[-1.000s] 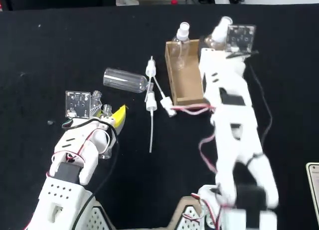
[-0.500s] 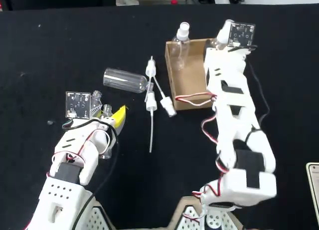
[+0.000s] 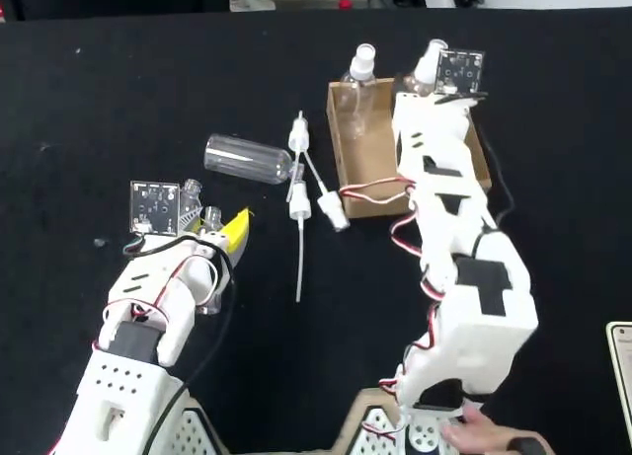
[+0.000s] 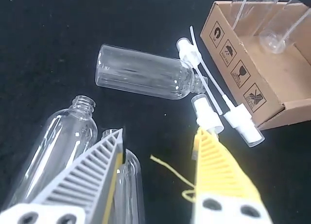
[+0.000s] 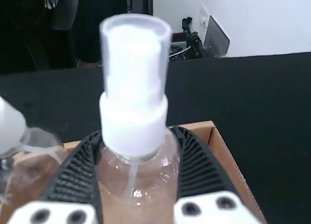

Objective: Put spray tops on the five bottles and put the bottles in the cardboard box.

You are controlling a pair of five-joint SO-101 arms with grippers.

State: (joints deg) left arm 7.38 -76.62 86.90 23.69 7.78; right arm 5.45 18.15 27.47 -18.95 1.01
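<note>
Bottles, five. High view: capped bottle (image 3: 361, 80) stands inside cardboard box (image 3: 367, 169); three loose spray tops (image 3: 299, 203) left of box.

Left wrist view: left gripper (image 4: 160, 136) agape beside uncapped bottles (image 4: 141, 78), outside box.

Right wrist view: right gripper (image 5: 136, 158) clamps second capped bottle (image 5: 133, 102) over box; three cappings judged outstanding.

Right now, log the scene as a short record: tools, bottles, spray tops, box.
right tool: shut on held bottle, spray top on, over cardboard box
left tool: open, at two uncapped bottles
in box: standing bottle, spray top on
on table: lying bottle, uncapped; three loose spray tops
</note>
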